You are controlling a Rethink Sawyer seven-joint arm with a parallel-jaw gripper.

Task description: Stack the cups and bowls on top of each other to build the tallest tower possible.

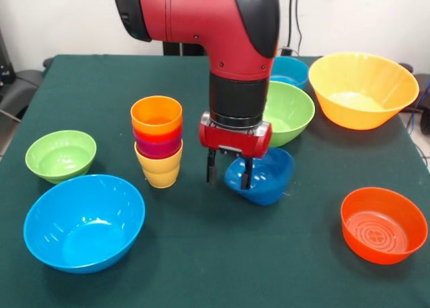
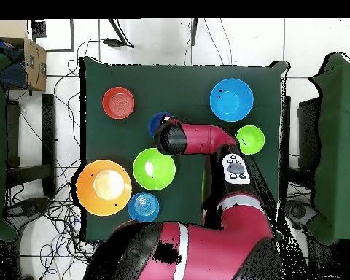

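Observation:
The tower [image 1: 158, 143] is four nested cups upright on the green table [image 1: 201, 267]: yellow at the base, then purple, red-orange, and orange-yellow on top. My gripper [image 1: 228, 175] hangs just right of it, open at the near rim of a small dark blue bowl [image 1: 265, 177], which is tilted. In the overhead view the arm covers the gripper and the cups; only an edge of the dark blue bowl [image 2: 159, 119] shows.
Loose bowls ring the table: small green [image 1: 60, 155], large light blue [image 1: 84, 222], orange-red [image 1: 383, 224], large orange-yellow [image 1: 363, 89], medium green [image 1: 290, 111] and teal [image 1: 290, 71] behind the arm.

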